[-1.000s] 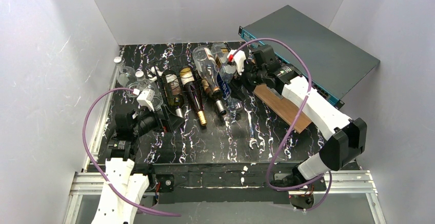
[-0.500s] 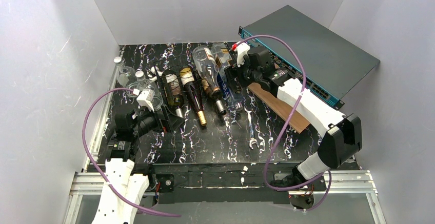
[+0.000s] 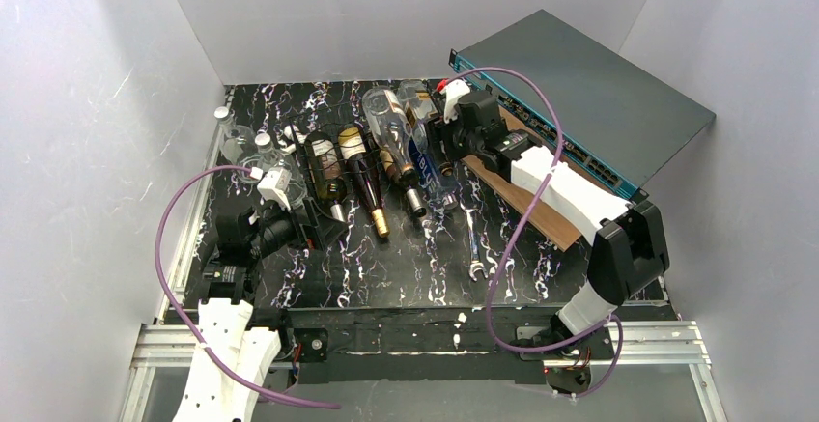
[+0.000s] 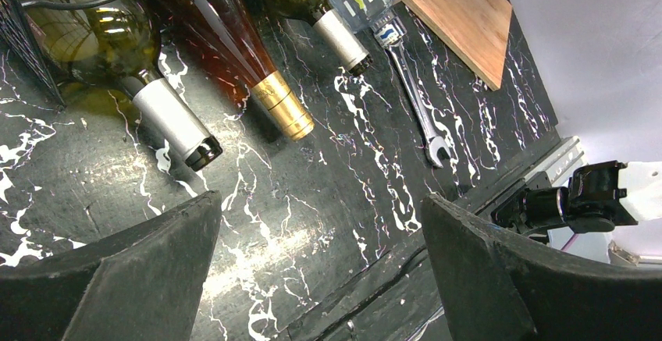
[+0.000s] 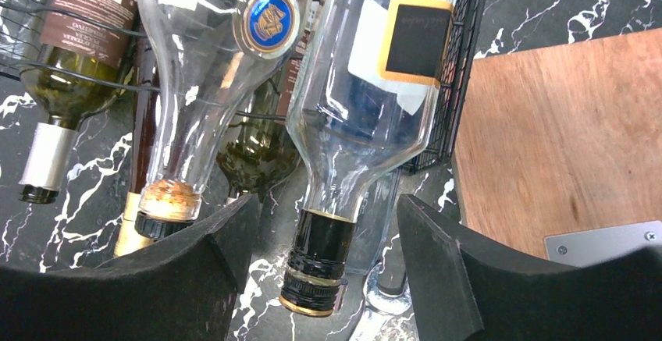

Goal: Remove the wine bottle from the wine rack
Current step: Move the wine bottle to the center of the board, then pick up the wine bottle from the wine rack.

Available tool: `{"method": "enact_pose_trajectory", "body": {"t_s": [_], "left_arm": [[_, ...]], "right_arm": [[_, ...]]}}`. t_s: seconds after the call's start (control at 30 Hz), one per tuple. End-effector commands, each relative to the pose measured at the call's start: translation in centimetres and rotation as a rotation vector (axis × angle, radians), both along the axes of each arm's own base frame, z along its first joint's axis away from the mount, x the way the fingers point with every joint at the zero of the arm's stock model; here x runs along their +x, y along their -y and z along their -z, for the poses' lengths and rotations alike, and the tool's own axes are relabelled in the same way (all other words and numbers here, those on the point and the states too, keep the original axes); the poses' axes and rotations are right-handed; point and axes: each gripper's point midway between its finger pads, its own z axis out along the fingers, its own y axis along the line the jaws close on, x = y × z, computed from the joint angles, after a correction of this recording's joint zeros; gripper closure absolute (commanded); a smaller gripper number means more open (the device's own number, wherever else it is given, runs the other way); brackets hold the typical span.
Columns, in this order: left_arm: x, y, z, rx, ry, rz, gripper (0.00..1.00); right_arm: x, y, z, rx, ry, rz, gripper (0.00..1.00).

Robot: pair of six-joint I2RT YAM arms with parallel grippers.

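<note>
The right gripper (image 5: 324, 216) is hanging, fingers (image 5: 445, 278) open, astride the neck of the clear black-capped glass wine bottle (image 5: 367, 83) in the black wire wine rack (image 5: 466, 60), risking slipping on slick glass.

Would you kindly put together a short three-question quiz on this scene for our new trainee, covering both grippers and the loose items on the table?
1. Fill in: the tool lying flat on the table near the wooden board is a ____.
2. Choose one: the right gripper has its fingers on either side of A) the wooden board, B) the black-capped neck of the clear bottle, C) nothing at all.
3. True or false: the left gripper is shut on a bottle.

Key
1. wrench
2. B
3. False: it is open above bare table.
</note>
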Motion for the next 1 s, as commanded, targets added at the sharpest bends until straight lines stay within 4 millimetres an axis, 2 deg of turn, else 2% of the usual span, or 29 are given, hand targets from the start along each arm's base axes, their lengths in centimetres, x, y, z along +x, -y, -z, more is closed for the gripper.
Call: {"method": "enact_pose_trajectory", "body": {"t_s": [0.0, 0.43, 0.63, 0.97], "left_arm": [[-0.1, 0.0, -0.3, 0.007, 0.019, 0.010, 0.02], [0.0, 0.0, -0.3, 0.007, 0.017, 0.012, 0.02], [0.0, 0.0, -0.3, 0.007, 0.016, 0.012, 0.02], [0.0, 0.0, -0.3, 0.006, 0.016, 0.014, 0.02]], "right_arm": [[0.8, -0.4, 0.0, 0.023, 0.030, 0.027, 0.27], [1.2, -0.8, 2.0, 0.008, 0.002, 0.028, 0.27], [1.4, -1.1, 2.8, 0.006, -0.018, 0.031, 0.31], [1.9, -1.3, 3.0, 0.010, -0.021, 0.040, 0.42]]}}
